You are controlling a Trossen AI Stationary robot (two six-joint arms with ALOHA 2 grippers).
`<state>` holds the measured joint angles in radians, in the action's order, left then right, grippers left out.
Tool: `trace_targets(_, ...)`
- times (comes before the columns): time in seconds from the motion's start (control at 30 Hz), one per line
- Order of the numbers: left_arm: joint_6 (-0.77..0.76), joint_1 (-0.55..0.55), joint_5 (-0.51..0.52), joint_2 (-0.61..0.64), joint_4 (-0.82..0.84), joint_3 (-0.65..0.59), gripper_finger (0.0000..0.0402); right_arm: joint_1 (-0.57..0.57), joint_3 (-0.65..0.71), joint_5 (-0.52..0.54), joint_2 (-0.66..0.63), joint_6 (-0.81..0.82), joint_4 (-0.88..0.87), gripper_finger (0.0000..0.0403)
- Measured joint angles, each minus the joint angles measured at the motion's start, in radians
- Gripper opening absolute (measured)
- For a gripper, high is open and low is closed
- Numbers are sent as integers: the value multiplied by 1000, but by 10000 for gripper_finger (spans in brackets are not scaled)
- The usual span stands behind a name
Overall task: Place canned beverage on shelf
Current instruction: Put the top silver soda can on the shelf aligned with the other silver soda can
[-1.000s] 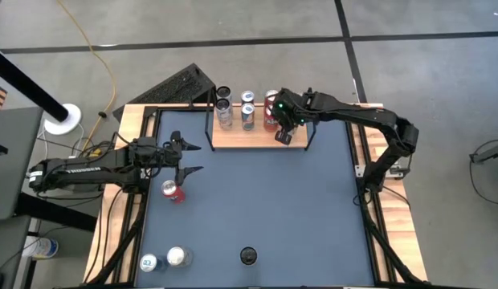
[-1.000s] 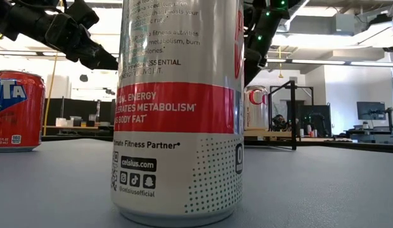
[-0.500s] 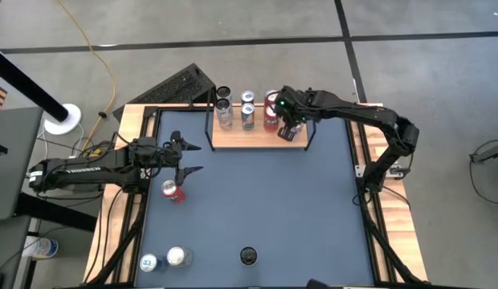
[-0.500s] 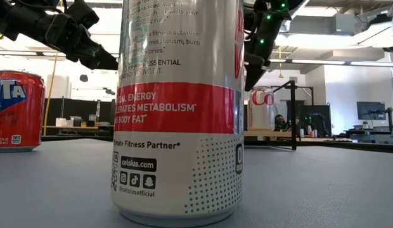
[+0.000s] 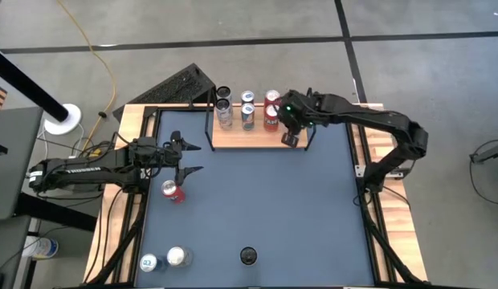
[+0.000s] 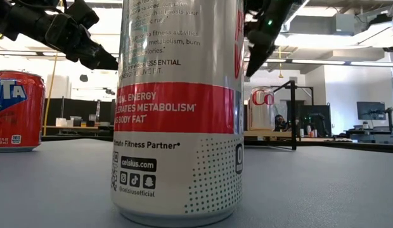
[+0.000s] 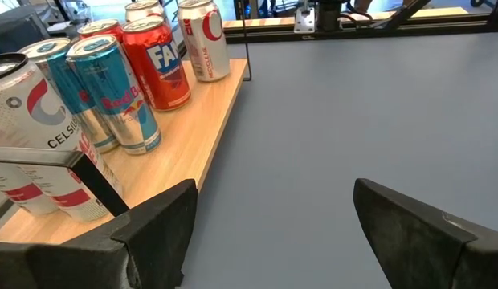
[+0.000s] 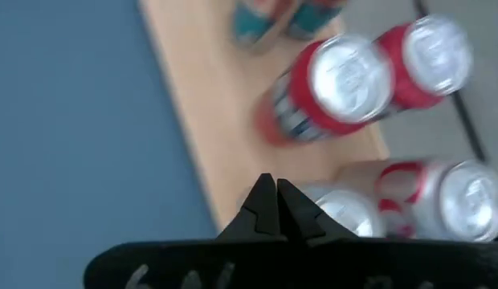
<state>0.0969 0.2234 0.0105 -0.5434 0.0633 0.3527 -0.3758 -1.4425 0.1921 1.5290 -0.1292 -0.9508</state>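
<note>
Your right claw [image 5: 291,138] is fully closed and holds nothing; in the right wrist view its two tips meet in a point [image 8: 276,210]. It hangs over the right end of the shelf [image 5: 233,138], just at the near edge, above the cans that stand there. Directly beside it on the shelf stands a red and white can [image 5: 271,119], and more to the left are two slim blue cans [image 5: 247,117] and silver cans [image 5: 224,113]. So the shelf already carries several drinks.

Your left claw [image 5: 187,158] waits wide open at the left side of the table, with nothing between its fingers. A red can [image 5: 174,192] stands upright on the blue table [image 5: 265,209] just near of it, not yet gripped. Three more cans stand at the near edge: two at the left [image 5: 164,259] and one tall can [image 6: 177,107] right in front of the low camera.

The danger I see: the right claw is very close to the red and white can. If you pull it away sideways and low, it can push this can over, and that one can knock its neighbours. Lift first, I think. The black wire frame [image 5: 308,136] at the right end of the shelf is also near the arm.
</note>
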Motion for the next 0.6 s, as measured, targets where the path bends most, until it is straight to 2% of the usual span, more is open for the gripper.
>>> trace_targets(0.13,0,0,0,0,0,0,322,33,8,-87,-29,48,-102,0)
trace_targets(0.33,0,0,0,0,0,0,322,54,11,-86,-8,72,-137,0)
trace_targets(0.6,0,0,0,0,0,0,322,16,11,-77,51,76,-145,0)
